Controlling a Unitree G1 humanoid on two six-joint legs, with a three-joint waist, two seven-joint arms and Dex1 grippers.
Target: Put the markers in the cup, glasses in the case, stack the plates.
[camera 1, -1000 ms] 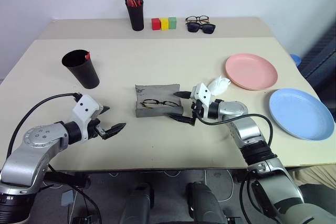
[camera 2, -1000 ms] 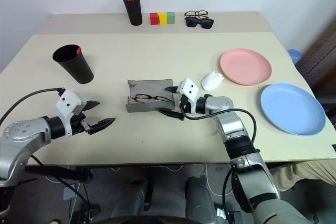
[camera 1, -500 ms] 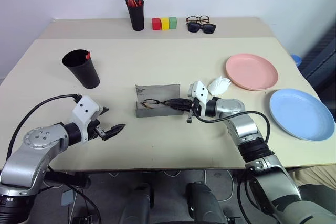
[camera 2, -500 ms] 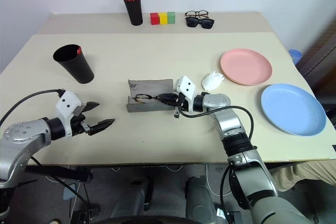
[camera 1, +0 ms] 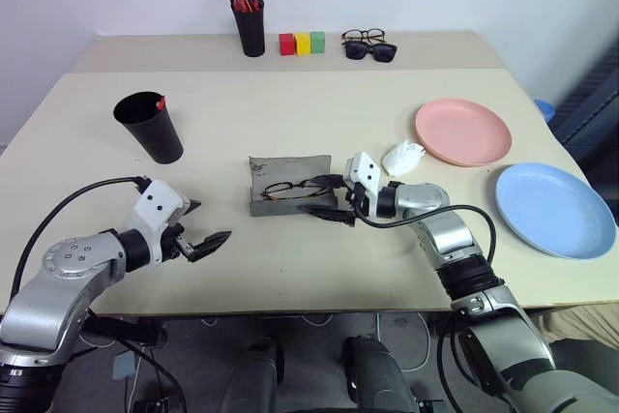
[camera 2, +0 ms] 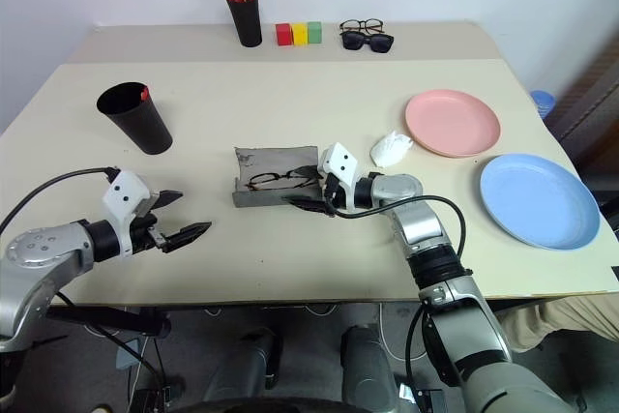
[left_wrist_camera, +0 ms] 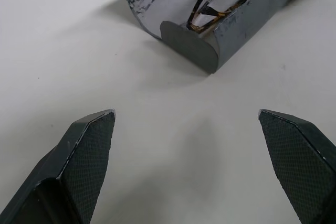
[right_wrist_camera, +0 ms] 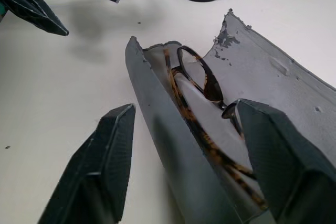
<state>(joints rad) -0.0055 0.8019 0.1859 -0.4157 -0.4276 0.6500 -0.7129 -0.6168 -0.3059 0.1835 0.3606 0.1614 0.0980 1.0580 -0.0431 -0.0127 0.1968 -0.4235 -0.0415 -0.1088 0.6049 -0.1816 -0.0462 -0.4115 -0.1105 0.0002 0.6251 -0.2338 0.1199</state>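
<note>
The grey case (camera 1: 288, 168) lies open at the table's middle with the tortoiseshell glasses (camera 1: 293, 190) inside it. At its right end my right gripper (camera 1: 325, 197) is open, one finger over the inside and the other in front of the front wall (right_wrist_camera: 157, 108), gripping nothing. Left of the case, above bare table, my left gripper (camera 1: 205, 223) hangs open and empty. The black cup (camera 1: 150, 128) stands at the far left with a red marker end (camera 1: 160, 102) over its rim. The pink plate (camera 1: 462, 131) and blue plate (camera 1: 553, 208) lie side by side at the right.
A crumpled white object (camera 1: 402, 155) lies between the case and the pink plate. Along the back edge stand a black pen pot (camera 1: 250, 26) with red markers, three coloured blocks (camera 1: 302, 43), and dark sunglasses (camera 1: 370, 50) with another pair behind them.
My right gripper shut inside the case at the glasses half a second ago and has opened again; the glasses stay in the case. The left arm has not moved.
</note>
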